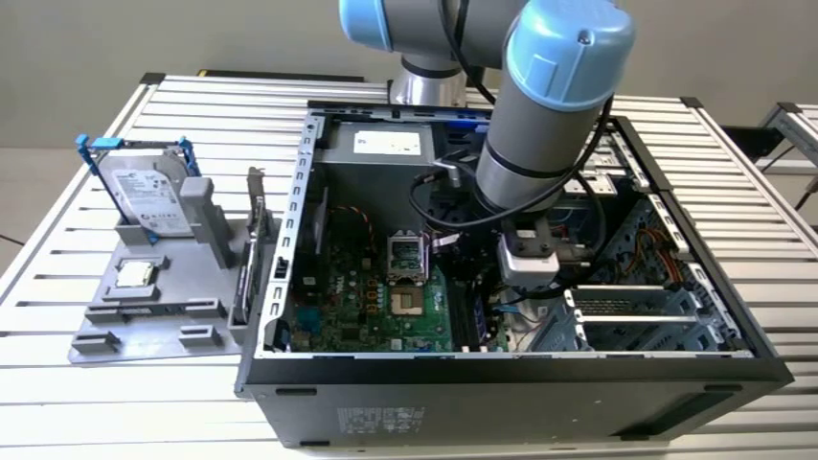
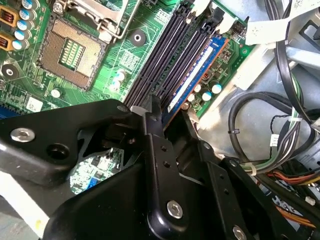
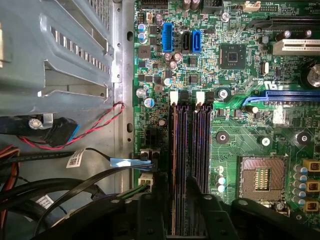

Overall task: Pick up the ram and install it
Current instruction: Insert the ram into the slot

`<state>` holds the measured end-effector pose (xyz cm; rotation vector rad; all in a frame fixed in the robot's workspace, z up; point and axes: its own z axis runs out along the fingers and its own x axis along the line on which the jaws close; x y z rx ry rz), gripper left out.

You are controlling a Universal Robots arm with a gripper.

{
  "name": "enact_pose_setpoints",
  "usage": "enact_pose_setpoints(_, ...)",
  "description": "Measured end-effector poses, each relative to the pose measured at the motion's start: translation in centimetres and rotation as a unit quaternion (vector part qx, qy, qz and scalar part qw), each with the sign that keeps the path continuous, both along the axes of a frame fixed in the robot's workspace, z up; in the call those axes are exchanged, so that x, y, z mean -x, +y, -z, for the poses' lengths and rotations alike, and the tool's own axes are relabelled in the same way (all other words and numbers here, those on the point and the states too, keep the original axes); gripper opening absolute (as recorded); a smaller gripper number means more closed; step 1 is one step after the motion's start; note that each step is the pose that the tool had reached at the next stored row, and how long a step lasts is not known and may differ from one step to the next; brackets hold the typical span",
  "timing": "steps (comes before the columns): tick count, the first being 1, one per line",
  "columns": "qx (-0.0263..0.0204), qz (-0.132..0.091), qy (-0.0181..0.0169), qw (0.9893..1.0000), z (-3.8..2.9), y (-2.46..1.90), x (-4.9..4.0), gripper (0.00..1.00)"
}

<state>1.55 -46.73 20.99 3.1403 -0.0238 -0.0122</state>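
Note:
In the second wrist view the ram [image 2: 197, 70] is a slim stick with a blue edge and a white label strip. It stands in the outermost of the dark memory slots [image 3: 200, 150], the one nearest the case's bare metal floor. My gripper [image 2: 170, 112] reaches down over the stick's near end, with a black finger [image 2: 152, 135] on one side and the second finger on the other, shut on it. In the exterior view the gripper [image 1: 527, 287] is deep inside the open computer case [image 1: 511, 369], over the motherboard [image 1: 371, 307].
The empty CPU socket [image 3: 260, 177] lies beside the slots. Loose cables [image 2: 280, 130] and a metal drive cage [image 3: 60, 55] crowd the case on the ram's side. Outside the case, on the exterior view's left, a grey stand [image 1: 153, 326] holds a hard drive in a blue frame [image 1: 147, 196].

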Motion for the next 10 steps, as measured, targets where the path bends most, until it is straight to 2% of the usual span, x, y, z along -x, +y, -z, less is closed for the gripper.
enact_pose_setpoints(6,-0.0001,0.0,0.0,1.0,0.0,0.0,0.0,1.0)
enact_pose_setpoints(10,-0.0001,0.0,0.0,1.0,-0.46,0.0,-0.01,1.0)
